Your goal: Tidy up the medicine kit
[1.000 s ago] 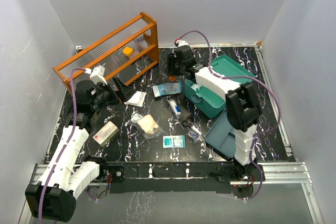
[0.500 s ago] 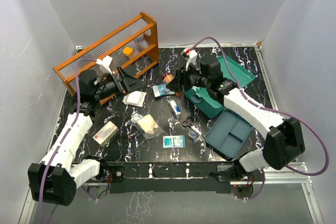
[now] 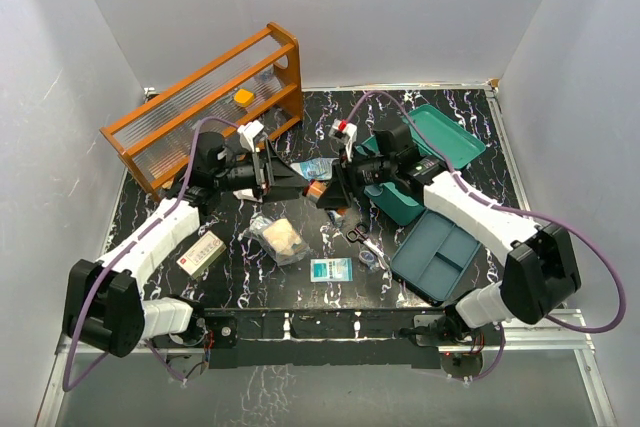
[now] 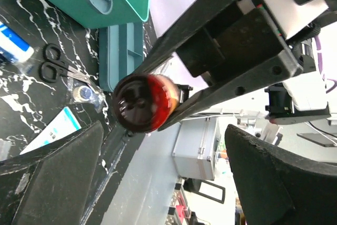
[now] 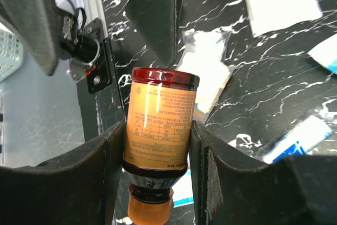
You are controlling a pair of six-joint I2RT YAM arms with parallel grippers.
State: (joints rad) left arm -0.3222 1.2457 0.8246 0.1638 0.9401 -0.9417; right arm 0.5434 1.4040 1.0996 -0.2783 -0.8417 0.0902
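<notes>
My right gripper [image 3: 322,192] is shut on a brown medicine bottle [image 5: 160,114] with an orange label and orange cap, held sideways above the table's middle. The bottle's dark base [image 4: 139,103] faces my left gripper [image 3: 287,179]. That gripper is open wide, its fingers [image 5: 158,14] just short of the bottle and apart from it. The teal medicine kit [image 3: 402,202] lies open at the right, its lid [image 3: 440,135] tipped back. In the left wrist view the kit [image 4: 113,1] shows behind the bottle.
A blue-grey divided tray [image 3: 437,255] sits near the front right. An orange wooden rack [image 3: 205,102] stands at the back left. Scissors [image 3: 358,237], a white tube [image 3: 335,210], a teal packet [image 3: 330,269], bagged gauze [image 3: 280,239] and a red-and-white box [image 3: 200,252] lie on the black marbled table.
My right gripper has carried the bottle up and toward the table's front. My left gripper has swung right, meeting it open-fingered at the bottle's base.
</notes>
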